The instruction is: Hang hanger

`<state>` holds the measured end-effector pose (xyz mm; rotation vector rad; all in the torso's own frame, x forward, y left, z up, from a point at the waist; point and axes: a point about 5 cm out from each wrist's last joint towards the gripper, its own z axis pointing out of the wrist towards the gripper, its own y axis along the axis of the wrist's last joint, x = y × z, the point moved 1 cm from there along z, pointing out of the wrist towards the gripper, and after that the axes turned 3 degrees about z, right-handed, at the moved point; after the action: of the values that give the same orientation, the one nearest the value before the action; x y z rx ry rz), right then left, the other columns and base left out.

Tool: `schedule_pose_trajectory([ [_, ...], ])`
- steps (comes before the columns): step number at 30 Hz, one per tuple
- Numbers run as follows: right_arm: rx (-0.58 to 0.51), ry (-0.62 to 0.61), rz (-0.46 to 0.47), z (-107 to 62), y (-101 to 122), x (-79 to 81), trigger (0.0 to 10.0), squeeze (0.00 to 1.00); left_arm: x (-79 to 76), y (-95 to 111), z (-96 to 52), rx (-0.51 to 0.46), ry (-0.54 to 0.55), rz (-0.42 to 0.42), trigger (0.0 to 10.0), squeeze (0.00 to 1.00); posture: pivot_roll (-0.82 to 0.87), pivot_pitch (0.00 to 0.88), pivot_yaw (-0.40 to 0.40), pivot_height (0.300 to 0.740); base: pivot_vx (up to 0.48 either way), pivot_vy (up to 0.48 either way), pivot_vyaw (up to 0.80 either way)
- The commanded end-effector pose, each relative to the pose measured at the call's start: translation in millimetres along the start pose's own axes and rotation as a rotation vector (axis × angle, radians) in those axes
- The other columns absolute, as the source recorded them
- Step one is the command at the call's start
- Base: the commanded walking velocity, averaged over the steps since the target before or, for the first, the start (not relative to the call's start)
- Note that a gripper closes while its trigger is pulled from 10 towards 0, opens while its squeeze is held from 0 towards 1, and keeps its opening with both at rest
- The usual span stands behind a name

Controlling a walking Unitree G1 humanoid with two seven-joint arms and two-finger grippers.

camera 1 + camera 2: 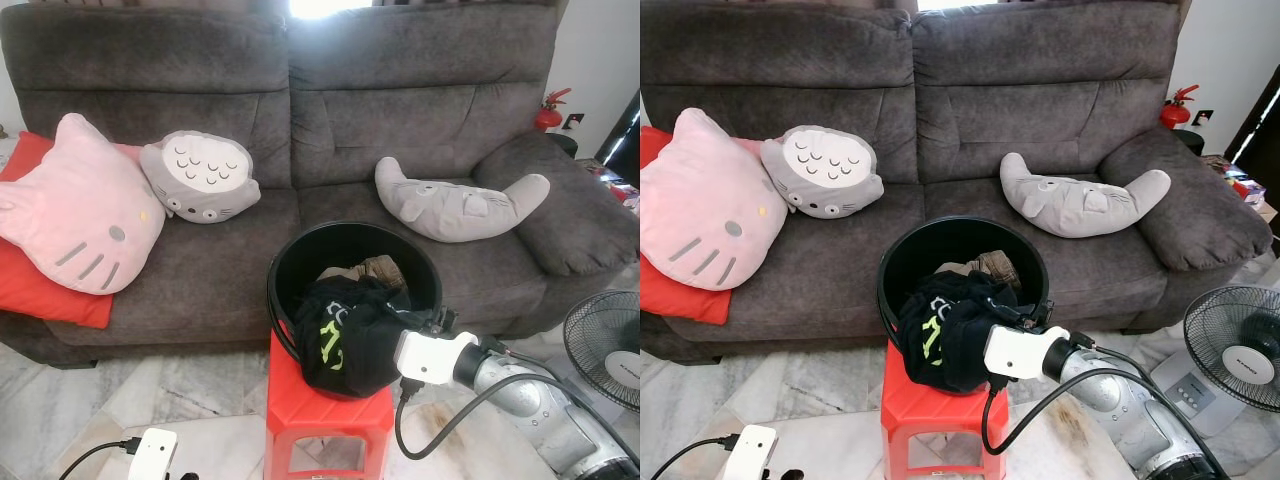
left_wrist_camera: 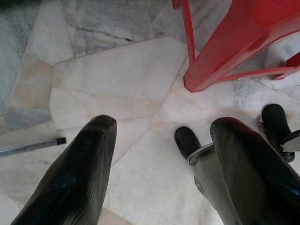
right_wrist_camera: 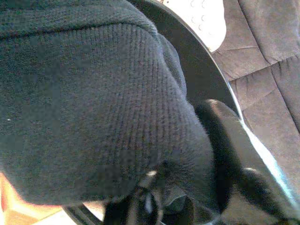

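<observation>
The left end effector [image 2: 159, 168] hangs low over the marble floor [image 2: 117, 79], fingers spread wide and empty. The right end effector [image 3: 187, 197] is pressed into a black garment [image 1: 345, 335] draped over the rim of a black bucket [image 1: 300, 255]; whether it grips the cloth I cannot tell. The bucket stands on a red stool [image 1: 300, 405] before a grey sofa [image 1: 400, 90] with plush cushions.

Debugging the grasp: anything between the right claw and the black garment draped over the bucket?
Nothing visible. The right claw is already at the black garment draped over the black bucket's front rim, and the cloth presses against its fingers in the wrist view.
</observation>
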<state>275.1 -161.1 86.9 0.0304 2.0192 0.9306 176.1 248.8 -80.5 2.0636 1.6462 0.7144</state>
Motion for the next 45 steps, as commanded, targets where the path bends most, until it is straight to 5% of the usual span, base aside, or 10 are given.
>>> schedule_pose_trajectory([
  [1,-0.002,0.011,0.001,-0.1,0,1.6,0.0,0.0,1.8,-4,-1.2,0.018,-0.001,0.011,10.0,0.0,-0.25,0.0,0.012,0.74,0.0,0.0,0.0],
  [9,0.001,-0.001,0.002,0.5,0,-0.9,0.0,0.0,1.9,-4,-1.2,0.02,-0.003,0.014,10.0,0.0,-0.25,0.0,0.013,0.74,0.0,0.0,0.0],
  [17,0.018,-0.175,0.071,2.1,2,-25.7,0.0,0.0,2.1,-4,-1.2,0.019,0.001,0.015,10.0,0.0,-0.25,0.0,0.013,0.74,0.0,0.0,0.0],
  [28,-0.164,-0.56,0.265,-1.8,45,-103.2,0.0,0.0,1.2,-4,-1.4,0.018,-0.003,0.02,10.0,0.0,-0.25,0.0,0.012,0.74,0.0,0.0,0.0],
  [34,-0.262,-0.643,0.262,-2.4,74,-131.9,0.0,0.0,0.9,-5,-1.4,0.017,-0.003,0.018,10.0,0.0,-0.25,0.0,0.012,0.74,0.0,0.0,0.0],
  [38,-0.276,-0.629,0.265,0.9,82,-131.3,0.0,0.0,0.7,-5,-1.3,0.017,-0.004,0.015,10.0,0.0,-0.25,0.0,0.011,0.74,0.0,0.0,0.0],
  [40,-0.247,-0.602,0.292,5.1,80,-122.4,10.0,0.0,0.6,-4,-1.3,0.016,-0.003,0.012,10.0,0.0,-0.25,0.0,0.007,0.74,0.0,0.0,0.0],
  [45,-0.185,-0.573,0.36,9.8,73,-105.2,10.0,0.0,0.8,-4,-1.3,0.017,-0.002,0.01,10.0,0.0,-0.25,0.0,0.008,0.74,0.0,0.0,0.0],
])
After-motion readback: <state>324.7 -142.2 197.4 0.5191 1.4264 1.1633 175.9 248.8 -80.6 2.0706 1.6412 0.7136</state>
